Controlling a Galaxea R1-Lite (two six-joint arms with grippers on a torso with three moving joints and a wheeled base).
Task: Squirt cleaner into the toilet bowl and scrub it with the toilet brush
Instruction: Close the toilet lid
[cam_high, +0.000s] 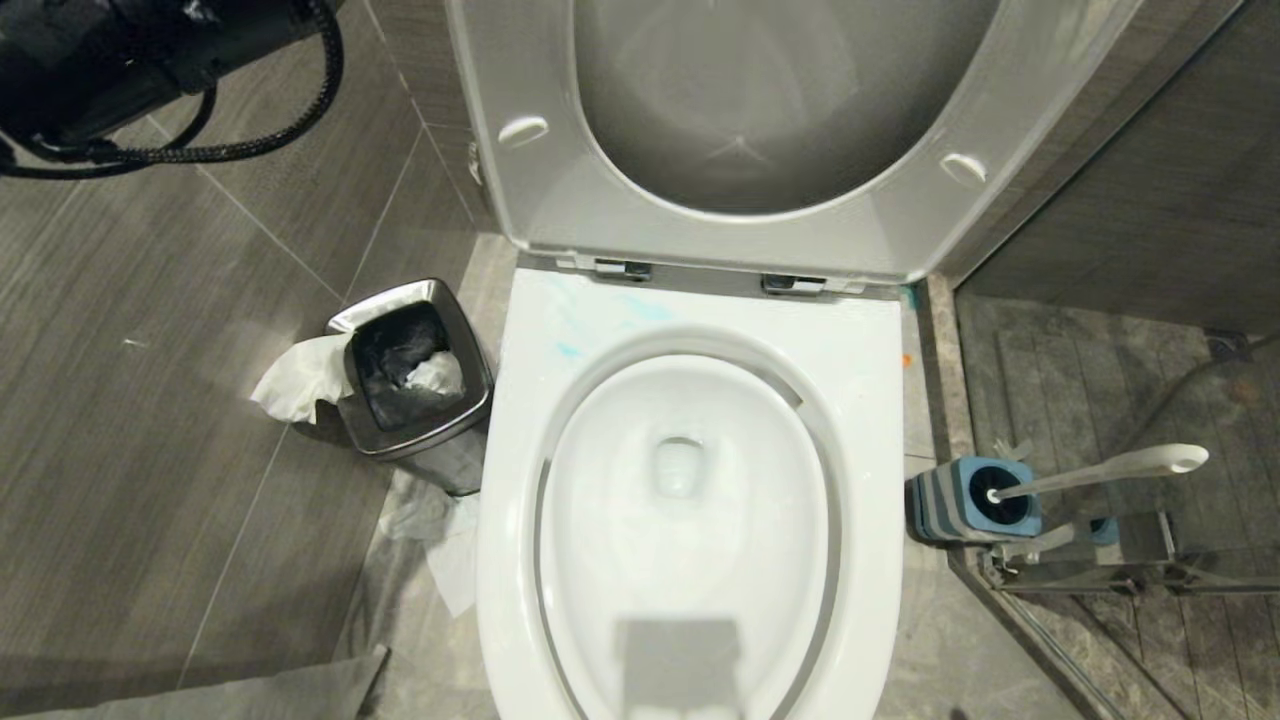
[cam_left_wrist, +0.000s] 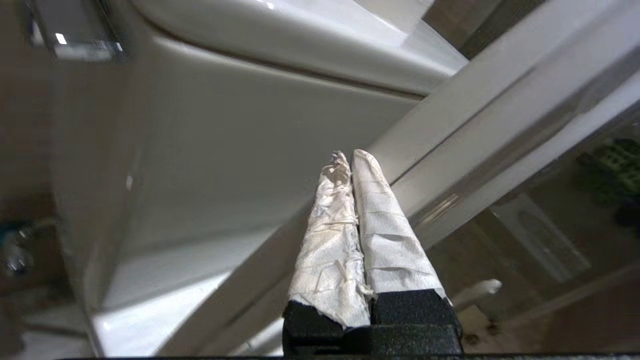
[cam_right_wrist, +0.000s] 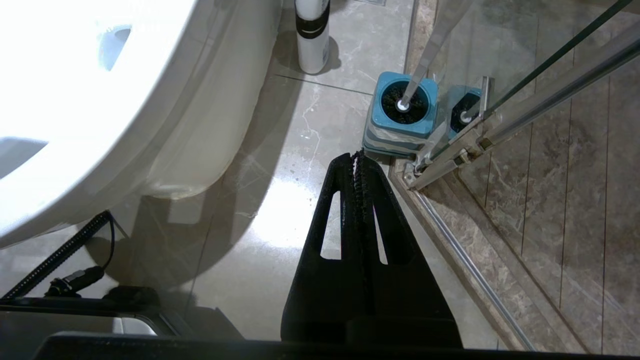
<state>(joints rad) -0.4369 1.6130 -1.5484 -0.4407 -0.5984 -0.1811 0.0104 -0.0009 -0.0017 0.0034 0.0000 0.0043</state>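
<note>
The white toilet bowl fills the middle of the head view, its seat raised. Faint turquoise smears of cleaner mark the back left of the rim. To the bowl's right the toilet brush leans in its grey holder with blue top. My left arm hangs at the upper left. The left gripper, its fingers wrapped in white paper, is shut and empty, pointing past the toilet's white side. Low over the floor, the right gripper is shut and empty, just short of the brush holder.
A steel waste bin with tissue spilling out stands left of the bowl, and more tissue lies on the floor. A glass partition with a metal frame runs right behind the brush. A white bottle with a black band stands beyond the holder.
</note>
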